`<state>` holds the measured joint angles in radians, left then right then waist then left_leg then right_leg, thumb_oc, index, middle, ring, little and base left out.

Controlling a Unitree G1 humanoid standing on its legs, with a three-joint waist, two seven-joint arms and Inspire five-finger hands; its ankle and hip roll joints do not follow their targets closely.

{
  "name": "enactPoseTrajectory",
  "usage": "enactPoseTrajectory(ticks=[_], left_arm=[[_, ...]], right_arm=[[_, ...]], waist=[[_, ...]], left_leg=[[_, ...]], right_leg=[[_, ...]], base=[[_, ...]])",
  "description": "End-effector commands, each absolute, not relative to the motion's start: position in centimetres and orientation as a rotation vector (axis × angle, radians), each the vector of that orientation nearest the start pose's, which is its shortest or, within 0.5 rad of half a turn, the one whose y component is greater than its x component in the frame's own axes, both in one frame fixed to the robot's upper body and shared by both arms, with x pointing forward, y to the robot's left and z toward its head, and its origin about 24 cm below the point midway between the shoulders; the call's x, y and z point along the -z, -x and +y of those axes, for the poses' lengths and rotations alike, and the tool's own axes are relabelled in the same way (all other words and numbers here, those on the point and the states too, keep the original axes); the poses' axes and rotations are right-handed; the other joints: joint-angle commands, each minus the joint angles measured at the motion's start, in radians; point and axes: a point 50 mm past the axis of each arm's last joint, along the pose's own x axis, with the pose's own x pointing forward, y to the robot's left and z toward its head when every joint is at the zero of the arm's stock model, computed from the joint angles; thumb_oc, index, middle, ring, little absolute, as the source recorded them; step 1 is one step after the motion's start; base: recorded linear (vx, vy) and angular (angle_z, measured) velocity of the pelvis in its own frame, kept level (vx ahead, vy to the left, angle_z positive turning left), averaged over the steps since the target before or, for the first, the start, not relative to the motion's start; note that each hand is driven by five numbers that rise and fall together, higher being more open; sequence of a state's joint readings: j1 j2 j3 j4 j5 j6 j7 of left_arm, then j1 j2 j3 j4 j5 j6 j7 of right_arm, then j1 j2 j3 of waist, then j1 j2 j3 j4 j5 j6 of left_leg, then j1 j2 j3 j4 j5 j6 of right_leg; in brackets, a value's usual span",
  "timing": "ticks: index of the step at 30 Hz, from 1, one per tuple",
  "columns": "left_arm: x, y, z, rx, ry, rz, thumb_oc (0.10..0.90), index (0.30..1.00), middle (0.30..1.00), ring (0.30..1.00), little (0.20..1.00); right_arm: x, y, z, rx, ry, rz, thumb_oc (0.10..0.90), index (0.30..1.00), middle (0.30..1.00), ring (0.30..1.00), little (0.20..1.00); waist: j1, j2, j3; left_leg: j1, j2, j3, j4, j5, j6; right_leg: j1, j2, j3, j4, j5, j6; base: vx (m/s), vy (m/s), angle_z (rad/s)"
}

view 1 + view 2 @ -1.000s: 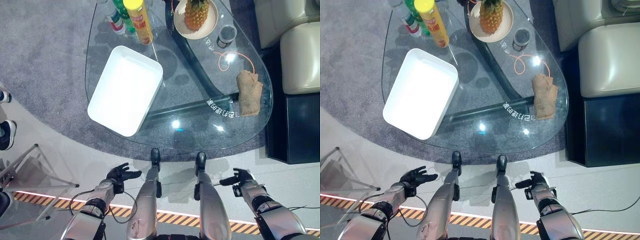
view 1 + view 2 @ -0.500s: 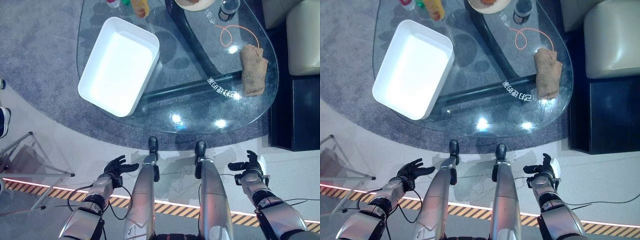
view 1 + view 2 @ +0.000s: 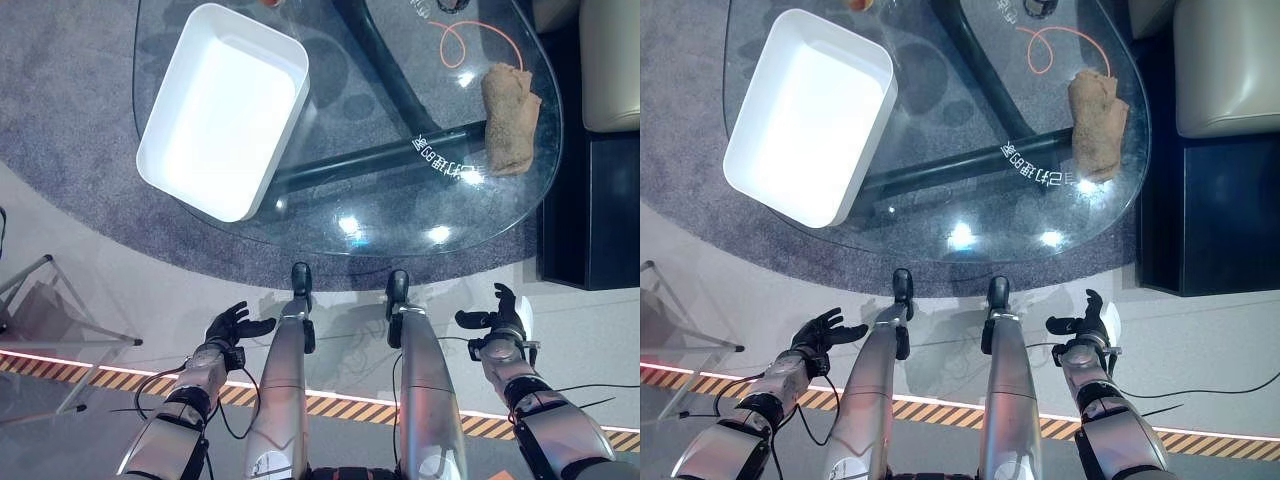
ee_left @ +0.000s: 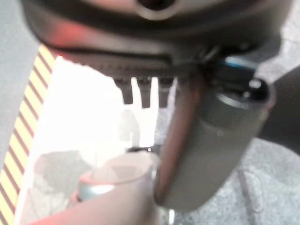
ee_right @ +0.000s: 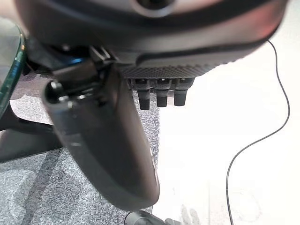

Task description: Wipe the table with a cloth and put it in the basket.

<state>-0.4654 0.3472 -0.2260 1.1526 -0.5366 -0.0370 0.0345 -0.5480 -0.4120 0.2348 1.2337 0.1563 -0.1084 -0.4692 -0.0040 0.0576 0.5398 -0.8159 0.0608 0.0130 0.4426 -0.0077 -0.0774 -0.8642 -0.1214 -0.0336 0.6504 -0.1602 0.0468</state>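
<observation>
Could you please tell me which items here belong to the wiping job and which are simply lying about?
For the job:
- folded brown cloth
- glass-topped table
- white rectangular plastic basket

Lying about:
- orange cord loop
- beige sofa

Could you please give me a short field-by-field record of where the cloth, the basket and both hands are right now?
cloth: tan cloth, bunched, lying on the glass table near its right edge
basket: white rectangular basket, nothing visible inside, on the table's left part
cloth to basket: apart, at opposite sides of the table
left hand: left hand low before the table, over the floor, fingers relaxed, holding nothing
right hand: right hand low before the table, fingers relaxed, holding nothing
other: orange cord looped on the glass beyond the cloth
task state: cloth not yet picked up
</observation>
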Motion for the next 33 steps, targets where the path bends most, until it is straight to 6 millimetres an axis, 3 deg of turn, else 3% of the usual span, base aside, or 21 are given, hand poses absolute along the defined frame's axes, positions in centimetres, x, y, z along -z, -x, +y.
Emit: enactPoseTrajectory(ticks=[1,6,7,9,10,11,14,21,24,27,33], left_arm=[[7.2,-25.4,26.9,-0.297,-0.015,0.683,0.800,0.900,0.900,0.900,0.900],[7.3,-25.2,27.2,-0.298,-0.020,0.691,0.800,0.900,0.900,0.900,0.900],[7.4,-24.9,27.2,-0.295,-0.024,0.696,0.800,0.900,0.900,0.900,0.900],[7.5,-24.8,27.3,-0.294,-0.027,0.698,0.800,0.900,0.900,0.900,0.900],[7.7,-24.5,27.4,-0.289,-0.034,0.706,0.800,0.900,0.900,0.900,0.900],[7.7,-24.5,27.3,-0.287,-0.038,0.710,0.800,0.900,0.900,0.900,0.900],[7.9,-24.4,27.0,-0.285,-0.035,0.711,0.800,0.900,0.900,0.900,0.900],[8.1,-24.3,26.4,-0.283,-0.029,0.709,0.800,0.900,0.900,0.900,0.900],[8.0,-24.5,26.3,-0.288,-0.016,0.699,0.800,0.900,0.900,0.900,0.900],[8.1,-24.4,26.1,-0.289,-0.008,0.696,0.800,0.900,0.900,0.900,0.900],[8.2,-24.3,25.9,-0.294,0.000,0.693,0.800,0.900,0.900,0.900,0.900]], right_arm=[[1.8,-27.6,-31.8,0.687,0.530,0.475,0.800,0.900,0.900,0.900,0.900],[1.5,-26.9,-33.2,0.841,0.347,0.465,0.800,0.900,0.900,0.900,0.900],[0.9,-26.5,-34.5,0.960,0.224,0.430,0.800,0.900,0.900,0.900,0.900],[0.5,-26.3,-35.1,1.019,0.131,0.400,0.800,0.900,0.900,0.900,0.900],[0.0,-25.9,-36.2,1.106,-0.062,0.340,0.800,0.900,0.900,0.900,0.900],[-1.1,-26.1,-36.9,1.147,-0.137,0.257,0.800,0.900,0.900,0.900,0.900],[-3.8,-27.6,-36.9,1.186,-0.223,0.089,0.800,0.900,0.900,0.900,0.900],[-11.2,-30.9,-34.3,1.140,-0.261,-0.307,0.800,0.900,0.900,0.900,0.900],[-15.2,-32.0,-31.8,1.074,-0.204,-0.481,0.800,0.900,0.900,0.900,0.900],[-18.1,-32.1,-30.1,1.037,-0.168,-0.624,0.800,0.900,0.900,0.900,0.900],[-21.5,-31.4,-27.4,0.964,-0.134,-0.838,0.800,0.900,0.900,0.900,0.900]], waist=[[-0.007,-0.001,-0.020],[-0.004,-0.003,-0.020],[-0.001,-0.004,-0.020],[0.000,-0.004,-0.020],[0.003,-0.005,-0.020],[0.005,-0.005,-0.020],[0.006,-0.007,-0.020],[0.001,-0.008,-0.020],[-0.002,-0.008,-0.020],[-0.006,-0.007,-0.020],[-0.013,-0.009,-0.020]], left_leg=[[-0.036,-0.059,-0.012,0.189,-0.108,0.051],[-0.033,-0.056,-0.013,0.196,-0.112,0.049],[-0.028,-0.055,-0.014,0.196,-0.114,0.048],[-0.027,-0.054,-0.015,0.195,-0.114,0.048],[-0.025,-0.051,-0.016,0.195,-0.116,0.049],[-0.021,-0.051,-0.017,0.193,-0.117,0.050],[-0.021,-0.052,-0.018,0.184,-0.114,0.051],[-0.018,-0.054,-0.021,0.152,-0.100,0.051],[-0.020,-0.056,-0.021,0.138,-0.091,0.048],[-0.017,-0.057,-0.022,0.128,-0.087,0.047],[-0.011,-0.059,-0.021,0.114,-0.084,0.045]], right_leg=[[0.012,0.023,-0.023,-0.043,0.068,0.005],[0.016,0.023,-0.023,-0.038,0.066,0.005],[0.022,0.024,-0.024,-0.037,0.065,0.007],[0.024,0.025,-0.025,-0.037,0.065,0.007],[0.025,0.025,-0.026,-0.033,0.063,0.008],[0.028,0.025,-0.027,-0.036,0.066,0.008],[0.024,0.027,-0.029,-0.041,0.070,0.007],[0.021,0.030,-0.035,-0.057,0.075,0.002],[0.019,0.031,-0.037,-0.072,0.079,0.001],[0.023,0.031,-0.038,-0.081,0.079,0.002],[0.031,0.031,-0.039,-0.100,0.078,0.005]], base=[[0.02,0.000,0.04],[0.03,-0.005,0.02],[0.04,-0.017,0.04],[0.05,-0.021,0.03],[0.06,-0.036,0.02],[0.06,-0.035,0.02],[0.01,-0.006,0.01],[0.00,0.000,0.00],[-0.01,0.010,0.00],[0.00,0.011,0.00],[0.00,0.006,0.00]])
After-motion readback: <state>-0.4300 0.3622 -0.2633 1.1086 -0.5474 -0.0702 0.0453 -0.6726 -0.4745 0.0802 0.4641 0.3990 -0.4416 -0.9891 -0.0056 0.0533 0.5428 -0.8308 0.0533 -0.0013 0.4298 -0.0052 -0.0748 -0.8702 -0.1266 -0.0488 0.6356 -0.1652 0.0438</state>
